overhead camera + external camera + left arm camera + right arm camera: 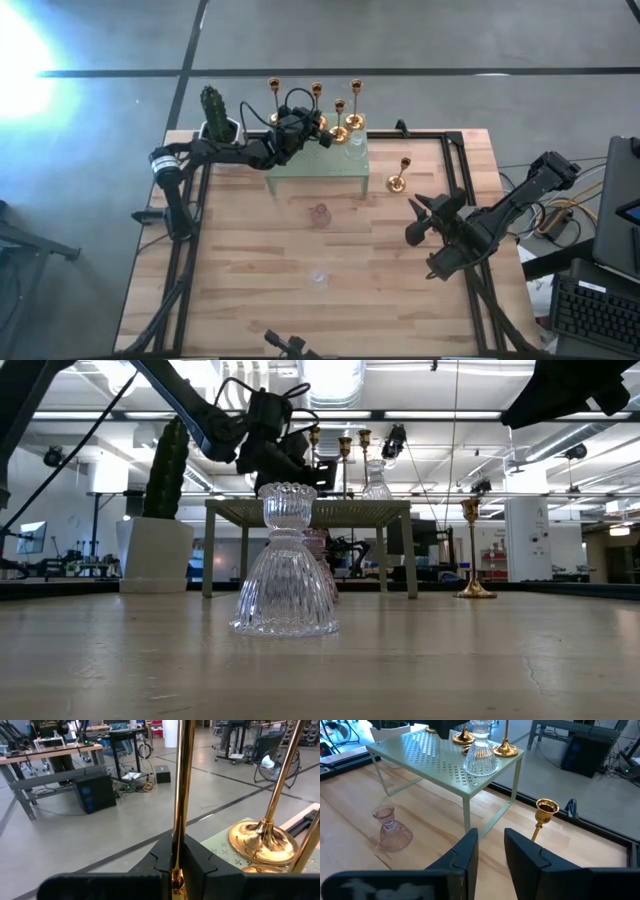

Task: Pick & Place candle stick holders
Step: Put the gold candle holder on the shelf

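Left end effector (pixel 176 865) clamped on gold holder stem (pixel 181 795) — at 12 o'clock; right end effector (pixel 491 851) parted, empty.

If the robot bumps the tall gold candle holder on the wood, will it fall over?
Probably. The gold candle holder has a slim stem under a wider cup, so it looks top-heavy. Its round base may steady it a little. The shiny metal might slip.

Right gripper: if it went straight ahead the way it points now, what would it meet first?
Probably the lone gold candle stick holder on the table, which stands just beyond the right gripper, slightly off its open jaws' line. The corner leg of the green stand is also close; depth is hard to judge.
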Robot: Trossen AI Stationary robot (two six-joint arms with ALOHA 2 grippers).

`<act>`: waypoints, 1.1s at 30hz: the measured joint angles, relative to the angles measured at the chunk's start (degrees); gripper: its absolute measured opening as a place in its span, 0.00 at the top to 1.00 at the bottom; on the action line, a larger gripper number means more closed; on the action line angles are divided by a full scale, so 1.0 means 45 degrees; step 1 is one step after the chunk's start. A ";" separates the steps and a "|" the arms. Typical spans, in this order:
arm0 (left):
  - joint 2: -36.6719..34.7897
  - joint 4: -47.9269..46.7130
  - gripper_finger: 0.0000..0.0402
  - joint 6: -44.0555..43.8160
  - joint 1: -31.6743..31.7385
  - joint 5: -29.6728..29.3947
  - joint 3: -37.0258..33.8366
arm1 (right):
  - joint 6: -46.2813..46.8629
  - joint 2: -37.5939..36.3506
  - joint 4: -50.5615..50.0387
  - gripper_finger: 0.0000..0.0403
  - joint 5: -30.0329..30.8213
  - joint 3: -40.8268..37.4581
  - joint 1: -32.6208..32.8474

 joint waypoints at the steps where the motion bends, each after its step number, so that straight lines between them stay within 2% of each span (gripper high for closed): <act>1: 0.0000 -0.0004 0.95 0.0032 0.0004 -0.0023 0.0008 | 0.0000 0.0001 0.0000 0.79 0.0000 0.0000 -0.0002; 16: 0.0000 -0.0001 0.95 -0.0094 0.0083 0.0058 0.0053 | 0.0005 0.0005 0.0019 0.74 0.0005 0.0000 -0.0010; 20: 0.0000 -0.0005 0.95 -0.0298 0.0102 0.0059 0.0053 | 0.0005 0.0005 0.0019 0.75 0.0005 0.0000 -0.0010; 26: 0.0000 0.0014 0.88 -0.0546 0.0175 0.0068 0.0053 | 0.0009 0.0005 0.0024 0.78 0.0009 0.0000 -0.0010; 33: 0.0000 0.0005 0.92 -0.0514 0.0180 0.0440 0.0053 | 0.0010 0.0005 0.0029 0.79 0.0010 0.0000 -0.0010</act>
